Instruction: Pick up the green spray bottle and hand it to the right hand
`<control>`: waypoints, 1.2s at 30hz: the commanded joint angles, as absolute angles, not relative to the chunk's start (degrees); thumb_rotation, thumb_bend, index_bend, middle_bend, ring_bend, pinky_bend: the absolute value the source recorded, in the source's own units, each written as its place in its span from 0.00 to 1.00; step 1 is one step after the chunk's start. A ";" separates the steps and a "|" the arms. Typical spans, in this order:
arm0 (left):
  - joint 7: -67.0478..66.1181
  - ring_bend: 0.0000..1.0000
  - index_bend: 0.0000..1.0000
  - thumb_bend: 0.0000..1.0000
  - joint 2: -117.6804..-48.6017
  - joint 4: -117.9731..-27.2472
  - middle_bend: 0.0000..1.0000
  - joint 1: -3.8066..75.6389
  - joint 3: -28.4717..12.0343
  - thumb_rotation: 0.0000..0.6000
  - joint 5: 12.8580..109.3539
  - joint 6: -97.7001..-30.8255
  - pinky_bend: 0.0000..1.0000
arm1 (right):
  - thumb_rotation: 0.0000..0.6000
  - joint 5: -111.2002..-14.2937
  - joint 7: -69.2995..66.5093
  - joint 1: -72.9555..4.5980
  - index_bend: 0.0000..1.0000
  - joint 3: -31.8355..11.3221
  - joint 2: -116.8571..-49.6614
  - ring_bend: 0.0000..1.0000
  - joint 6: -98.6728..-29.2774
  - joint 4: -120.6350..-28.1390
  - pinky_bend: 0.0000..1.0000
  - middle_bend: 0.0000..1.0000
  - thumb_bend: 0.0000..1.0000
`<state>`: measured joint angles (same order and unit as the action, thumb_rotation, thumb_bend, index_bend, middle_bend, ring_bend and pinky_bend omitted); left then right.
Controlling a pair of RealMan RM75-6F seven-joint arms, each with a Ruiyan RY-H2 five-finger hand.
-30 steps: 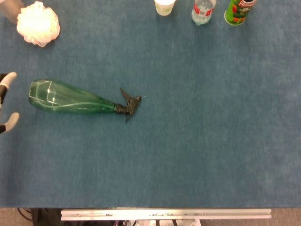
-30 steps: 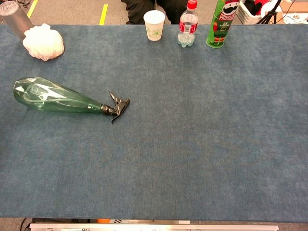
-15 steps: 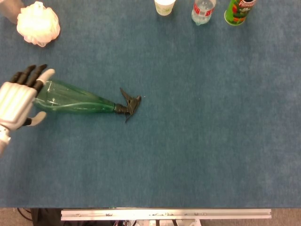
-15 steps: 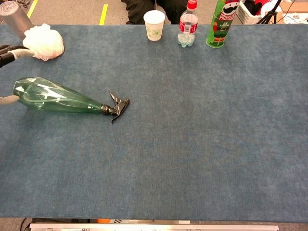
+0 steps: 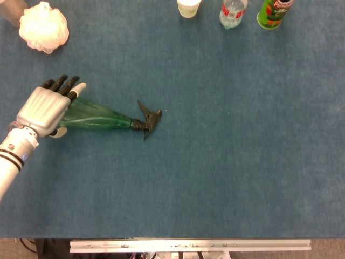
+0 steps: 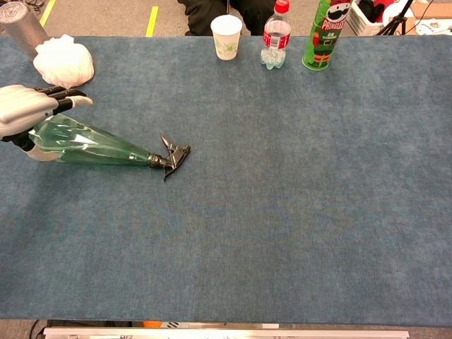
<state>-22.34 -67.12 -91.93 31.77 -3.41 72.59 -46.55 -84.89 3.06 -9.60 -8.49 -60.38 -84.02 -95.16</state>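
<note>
The green spray bottle (image 5: 99,117) lies flat on the blue surface (image 5: 226,162) at nine o'clock, nozzle pointing toward three. The left hand (image 5: 47,105) hovers over its fat end, fingers spread wide, gripping nothing.

The left robot hand (image 5: 47,105) lies over the wide end of the green spray bottle (image 5: 102,118), fingers spread; actual contact seems likely but unclear. The bottle lies flat on the blue surface (image 5: 226,162).

Green Pringles can (image 6: 322,35) at the tabletop's far edge, brand name partly legible, water bottle label (image 6: 276,34) too small to read
</note>
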 commanded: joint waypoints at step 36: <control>-5.91 0.20 0.24 0.21 -71.63 -84.84 0.24 34.08 -2.59 1.00 76.07 -51.05 0.43 | 1.00 -86.61 -0.48 -11.15 0.39 -7.88 -60.19 0.30 -82.15 -96.92 0.31 0.40 0.20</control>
<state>-11.23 -74.04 -81.65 33.86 -1.49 75.38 -51.53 -86.08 0.04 -10.63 -7.82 -60.12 -82.63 -96.60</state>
